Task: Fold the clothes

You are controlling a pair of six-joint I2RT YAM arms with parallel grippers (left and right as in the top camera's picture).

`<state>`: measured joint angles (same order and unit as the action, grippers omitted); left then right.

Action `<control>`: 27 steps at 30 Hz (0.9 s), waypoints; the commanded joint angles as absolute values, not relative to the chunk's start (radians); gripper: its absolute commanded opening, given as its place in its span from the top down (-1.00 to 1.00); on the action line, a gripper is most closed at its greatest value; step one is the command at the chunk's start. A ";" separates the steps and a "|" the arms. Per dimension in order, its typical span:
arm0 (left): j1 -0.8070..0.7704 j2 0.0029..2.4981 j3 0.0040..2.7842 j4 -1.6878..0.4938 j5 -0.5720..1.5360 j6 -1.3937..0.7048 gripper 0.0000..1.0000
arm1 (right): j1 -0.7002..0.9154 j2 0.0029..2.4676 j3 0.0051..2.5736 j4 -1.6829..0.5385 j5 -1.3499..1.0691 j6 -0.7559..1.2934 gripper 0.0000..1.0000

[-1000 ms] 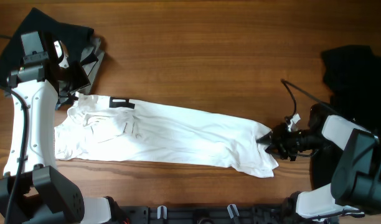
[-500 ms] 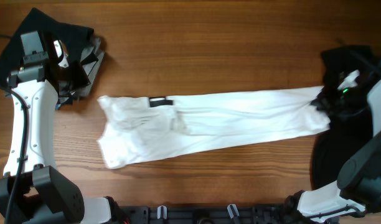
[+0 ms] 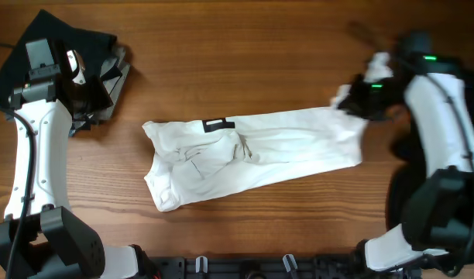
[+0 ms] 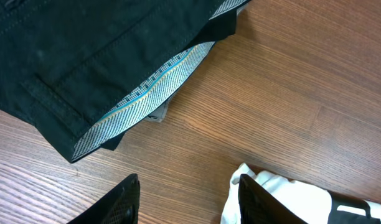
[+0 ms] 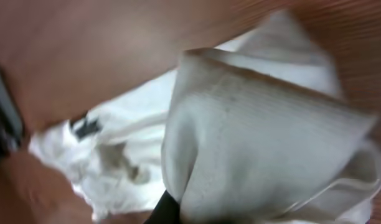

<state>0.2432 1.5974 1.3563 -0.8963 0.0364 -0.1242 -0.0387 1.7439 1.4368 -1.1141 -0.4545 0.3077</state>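
**White shirt lies across the middle, one end caught up by the right arm**

The white T-shirt (image 3: pixel 252 159) lies as a long, narrow band across the centre of the wooden surface (image 3: pixel 245 46), slanting slightly upward toward the right. Its crumpled wider end is at the lower left, and a black bar print (image 3: pixel 217 123) shows on its upper edge. The right pincer (image 3: pixel 352 99) is clamped on the shirt's far right end, and the cloth rises off the wood there in a bunched corner. In the right wrist view, which is blurred, white ribbed fabric fills much of the picture, and a dark sliver of a finger shows at the bottom edge.

The left pincer (image 4: pixel 190 202) hangs with its fingers apart and nothing between them. It is above bare wood, between the shirt's left corner and the pile of black garments (image 3: pixel 97 39) at the upper left. That pile is close to the shirt but does not touch it. One piece is turned back to show a grey and blue patterned lining (image 4: pixel 159 81). The left arm crosses over part of this pile.

Another dark garment (image 3: pixel 398 203) lies at the right edge, largely hidden behind the right arm and apart from the shirt.
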 commanded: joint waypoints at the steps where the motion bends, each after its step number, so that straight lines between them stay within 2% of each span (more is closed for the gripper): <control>1: 0.244 1.607 1.346 -0.899 0.052 -0.109 -0.04 | 0.204 1.736 1.451 -1.090 -0.454 0.453 0.90; 6: 0.244 1.607 1.346 -0.909 0.052 -0.108 -0.17 | 0.492 1.761 1.451 -1.004 -0.269 0.619 0.78; 11: 0.244 1.607 1.346 -0.910 0.052 -0.108 -0.20 | 0.604 1.818 1.451 -0.953 -0.258 0.692 0.75; 12: 0.244 1.607 1.346 -0.910 0.052 -0.108 -0.20 | 0.612 1.829 1.451 -0.939 -0.258 0.692 0.50; 13: 0.244 1.607 1.346 -0.912 0.052 -0.108 -0.20 | 0.614 1.837 1.451 -0.928 -0.258 0.692 -0.03; 14: 0.244 1.607 1.346 -0.915 0.052 -0.108 -0.20 | 0.613 1.840 1.451 -0.927 -0.258 0.691 -0.25; 15: 0.244 1.607 1.346 -0.918 0.052 -0.108 -0.22 | 0.607 1.840 1.451 -0.928 -0.262 0.685 -0.27; 20: 0.244 1.607 1.346 -0.959 0.065 -0.109 -0.27 | 0.546 1.825 1.451 -0.970 -0.262 0.589 -0.27; 21: 0.244 1.607 1.345 -0.978 0.085 -0.109 -0.26 | 0.528 1.825 1.451 -0.990 -0.261 0.572 -0.21; 23: 0.244 1.607 1.338 -0.998 0.145 -0.108 -0.24 | 0.501 1.826 1.444 -1.010 -0.261 0.553 0.03; 25: 0.244 1.607 1.298 -1.003 0.223 -0.109 -0.15 | 0.480 1.830 1.414 -0.983 -0.260 0.553 0.64; 27: 0.244 1.607 1.251 -0.992 0.237 -0.109 -0.06 | 0.479 1.850 1.382 -0.952 -0.258 0.583 0.75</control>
<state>0.2436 1.5970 1.3266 -0.9962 0.1413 -0.1165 0.4839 1.8297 1.4250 -0.9787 -0.2779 0.5751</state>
